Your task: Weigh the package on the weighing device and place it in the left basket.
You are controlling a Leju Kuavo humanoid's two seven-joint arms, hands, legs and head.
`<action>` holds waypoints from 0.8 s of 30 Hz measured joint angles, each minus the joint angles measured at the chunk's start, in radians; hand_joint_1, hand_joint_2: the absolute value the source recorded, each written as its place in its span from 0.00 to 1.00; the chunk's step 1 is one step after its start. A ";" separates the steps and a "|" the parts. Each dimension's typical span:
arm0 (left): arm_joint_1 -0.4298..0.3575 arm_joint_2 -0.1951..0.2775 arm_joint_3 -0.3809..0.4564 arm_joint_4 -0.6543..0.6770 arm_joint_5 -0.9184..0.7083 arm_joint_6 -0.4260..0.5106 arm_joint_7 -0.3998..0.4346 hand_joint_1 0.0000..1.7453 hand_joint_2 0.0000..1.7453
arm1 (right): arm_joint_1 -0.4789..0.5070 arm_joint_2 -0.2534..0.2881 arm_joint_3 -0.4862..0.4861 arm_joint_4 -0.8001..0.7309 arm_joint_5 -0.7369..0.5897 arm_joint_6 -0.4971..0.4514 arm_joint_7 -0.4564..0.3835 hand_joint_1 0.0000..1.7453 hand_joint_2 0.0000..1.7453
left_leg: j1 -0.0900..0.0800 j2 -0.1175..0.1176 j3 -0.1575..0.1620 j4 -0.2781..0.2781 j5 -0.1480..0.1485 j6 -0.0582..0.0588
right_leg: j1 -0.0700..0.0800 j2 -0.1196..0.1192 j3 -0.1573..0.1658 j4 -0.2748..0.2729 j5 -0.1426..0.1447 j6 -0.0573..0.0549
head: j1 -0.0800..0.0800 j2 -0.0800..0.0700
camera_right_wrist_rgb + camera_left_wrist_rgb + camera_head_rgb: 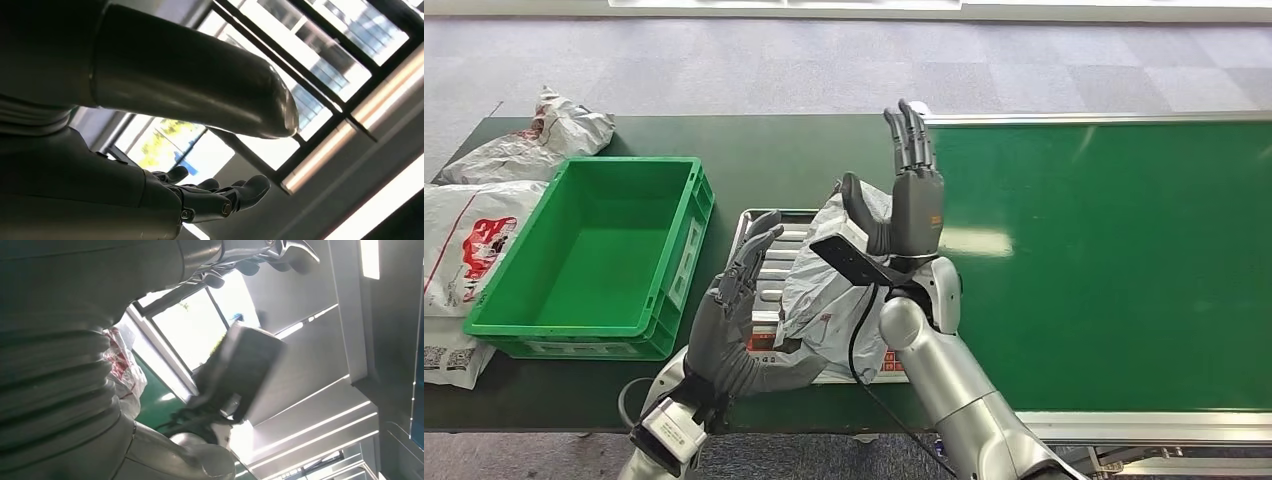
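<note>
A crumpled grey package [822, 285] lies on the silver weighing device [767, 262] at the middle of the dark green table. My left hand [742, 295] stands at the package's left edge, fingers straight and apart, thumb reaching along its near side. On its right side my right hand [911, 195] is upright with fingers pointing up and the thumb clear of the package. Neither hand has its fingers closed round it. The left wrist view shows the package [122, 365] just beyond the hand's cover. In the right wrist view the right hand's fingers [225, 197] are extended with nothing in them.
The green basket [686, 250] stands directly left of the weighing device, with nothing inside. Several other bagged packages [469, 235] lie at the table's left end. A green conveyor belt [1114, 260] with silver rails fills the right side.
</note>
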 joint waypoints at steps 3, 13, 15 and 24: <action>0.004 -0.002 0.000 -0.002 0.001 -0.002 0.006 0.00 1.00 | 0.051 0.005 -0.046 -0.148 -0.023 -0.026 -0.068 0.00 0.00 | 0.000 0.000 0.000 0.000 -0.001 0.000 | 0.000 0.000 0.000 0.000 0.000 0.000 | 0.000 0.000; -0.012 -0.010 0.033 0.061 -0.032 0.093 0.089 0.00 1.00 | 0.212 0.009 -0.120 -0.670 -0.119 -0.030 -0.179 0.00 1.00 | -0.001 -0.002 0.000 0.000 -0.001 0.001 | 0.000 -0.003 0.000 0.000 0.000 0.000 | 0.000 0.000; -0.034 -0.010 0.058 0.114 -0.103 0.188 0.149 0.00 1.00 | 0.241 0.009 -0.120 -0.797 -0.116 -0.030 -0.181 0.00 1.00 | -0.001 -0.002 0.000 0.000 -0.001 0.001 | 0.000 -0.003 0.000 0.000 0.000 0.000 | 0.000 0.000; -0.193 -0.009 0.108 0.365 -0.469 0.398 0.441 0.00 1.00 | 0.273 0.006 -0.090 -1.040 -0.097 -0.028 -0.181 0.00 1.00 | -0.001 -0.001 0.000 0.000 0.000 0.001 | 0.000 -0.003 0.000 0.000 0.000 0.001 | 0.000 0.000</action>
